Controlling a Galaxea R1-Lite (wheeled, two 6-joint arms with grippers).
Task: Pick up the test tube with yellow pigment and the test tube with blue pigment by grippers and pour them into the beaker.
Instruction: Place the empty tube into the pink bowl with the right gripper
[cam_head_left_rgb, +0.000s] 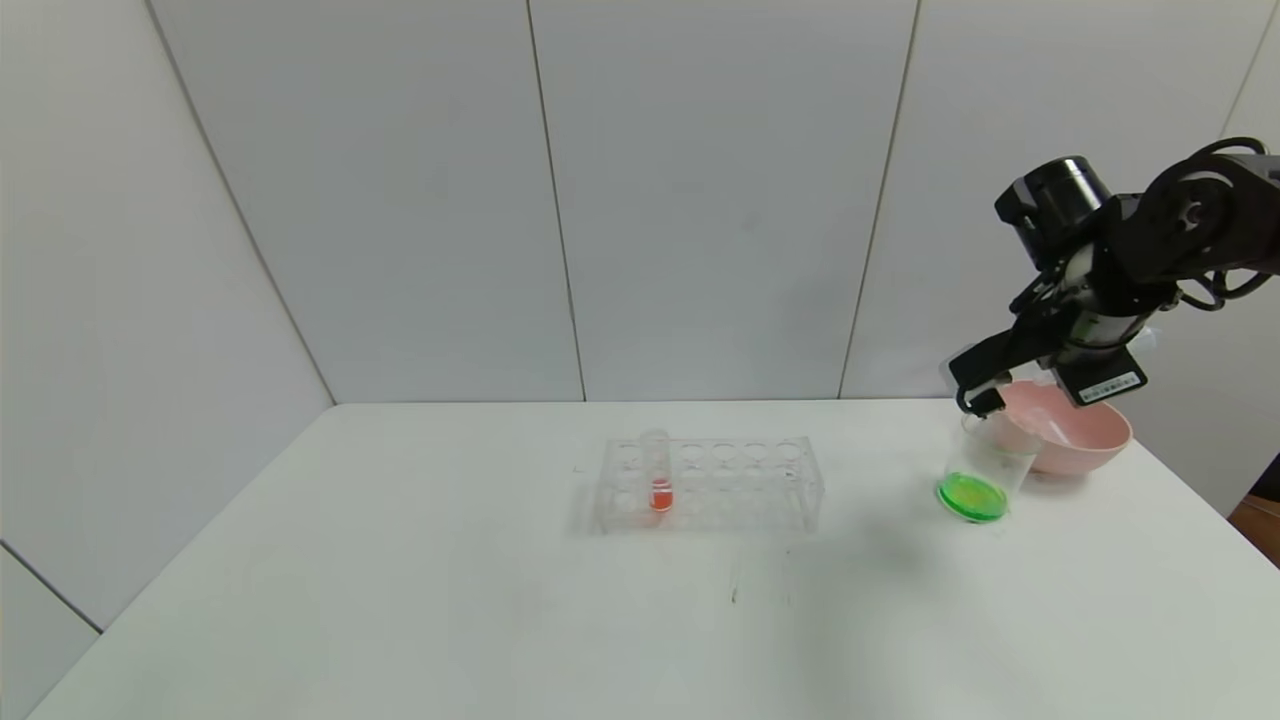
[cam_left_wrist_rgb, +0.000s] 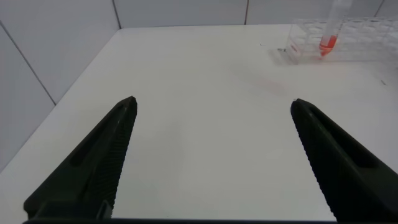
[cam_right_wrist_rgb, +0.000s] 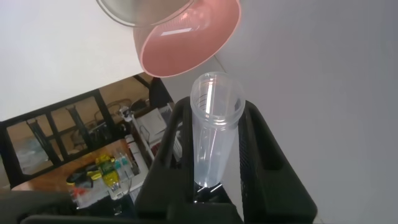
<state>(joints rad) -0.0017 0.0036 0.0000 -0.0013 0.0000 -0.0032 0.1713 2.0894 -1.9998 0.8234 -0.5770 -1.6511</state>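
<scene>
The left gripper (cam_left_wrist_rgb: 211, 155) shows only in its own wrist view, hovering over the bare white table (cam_head_left_rgb: 400, 600) with its two black fingers spread wide and nothing between them. Ahead of it stands the clear test tube rack (cam_left_wrist_rgb: 339, 40), which holds one upright tube of orange-red liquid (cam_head_left_rgb: 659, 483) in a left-hand hole. Well to the right of the rack stands the beaker (cam_head_left_rgb: 985, 470), with green liquid pooled at its bottom. Directly above the beaker's rim, the right gripper (cam_head_left_rgb: 985, 400) has its fingers clamped on a clear test tube (cam_right_wrist_rgb: 213, 134) that looks emptied; its original pigment cannot be told. The pink bowl (cam_head_left_rgb: 1085, 440) sits just behind the beaker, on its right side.
</scene>
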